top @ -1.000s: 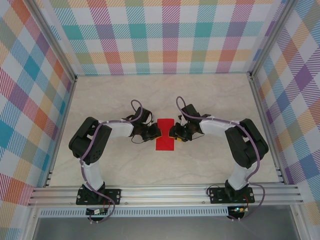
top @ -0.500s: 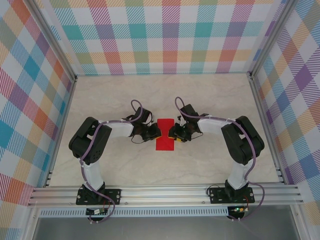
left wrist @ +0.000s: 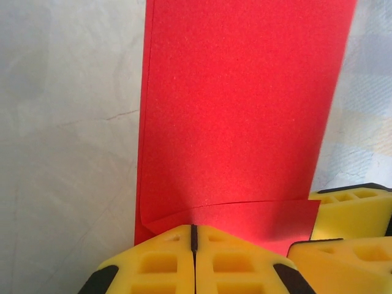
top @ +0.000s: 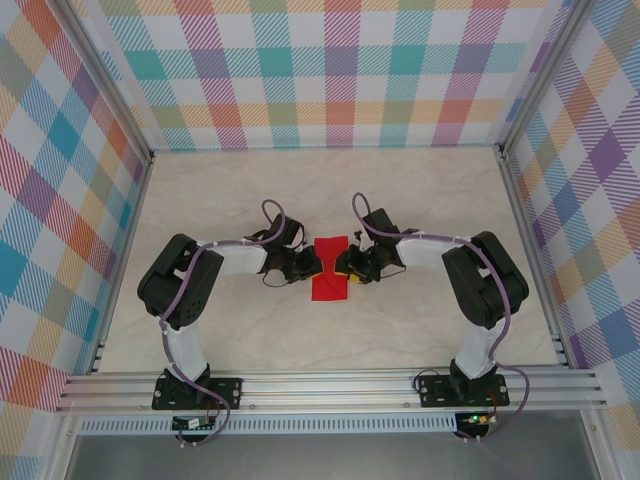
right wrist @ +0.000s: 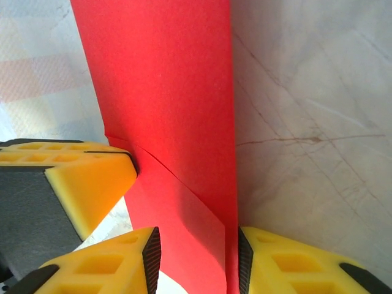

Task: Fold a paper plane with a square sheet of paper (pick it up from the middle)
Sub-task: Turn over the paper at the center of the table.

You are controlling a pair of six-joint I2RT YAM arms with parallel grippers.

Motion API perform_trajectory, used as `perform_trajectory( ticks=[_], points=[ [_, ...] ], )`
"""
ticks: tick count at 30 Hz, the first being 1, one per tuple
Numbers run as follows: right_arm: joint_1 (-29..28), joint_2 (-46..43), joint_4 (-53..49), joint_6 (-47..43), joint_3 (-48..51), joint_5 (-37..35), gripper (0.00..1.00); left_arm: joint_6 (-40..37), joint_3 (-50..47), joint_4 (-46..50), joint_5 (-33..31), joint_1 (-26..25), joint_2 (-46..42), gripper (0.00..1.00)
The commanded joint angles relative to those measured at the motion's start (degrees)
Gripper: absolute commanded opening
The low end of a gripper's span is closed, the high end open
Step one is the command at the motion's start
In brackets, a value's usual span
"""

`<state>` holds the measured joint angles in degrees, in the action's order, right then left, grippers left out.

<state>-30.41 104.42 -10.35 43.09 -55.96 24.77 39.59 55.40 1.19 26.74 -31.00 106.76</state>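
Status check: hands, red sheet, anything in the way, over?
Left hand shut at the edge of the square sheet of paper. Right hand open, jaws straddling the opposite edge. Sheet narrow, creased, on the table.

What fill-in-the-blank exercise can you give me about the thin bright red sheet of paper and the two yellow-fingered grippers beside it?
The thin bright red square sheet of paper sits ___ the two grippers. The left gripper has its yellow fingers pressed ___. The right gripper has its yellow fingers standing ___, with red paper in the gap.
Missing words: between; together; apart.
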Motion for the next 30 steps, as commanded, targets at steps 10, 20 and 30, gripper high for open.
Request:
perform_trajectory(
  ticks=[10, 20, 30],
  points=[
    [0.62, -2.11, 7.61, 0.72, 5.07, 7.70, 0.34, 0.47, 0.07, 3.32, -3.01, -0.37, -2.02, 0.06],
    [0.66, -1.69, 9.13, 0.63, 5.63, 8.21, 0.20, 1.72, -1.41, 1.26, -2.23, -0.37, -6.34, 0.14],
    [0.62, -12.20, -2.03, -3.48, 5.19, 1.53, 0.09, 1.09, -5.26, 7.12, -9.90, -0.37, -22.30, 0.28]
  ],
)
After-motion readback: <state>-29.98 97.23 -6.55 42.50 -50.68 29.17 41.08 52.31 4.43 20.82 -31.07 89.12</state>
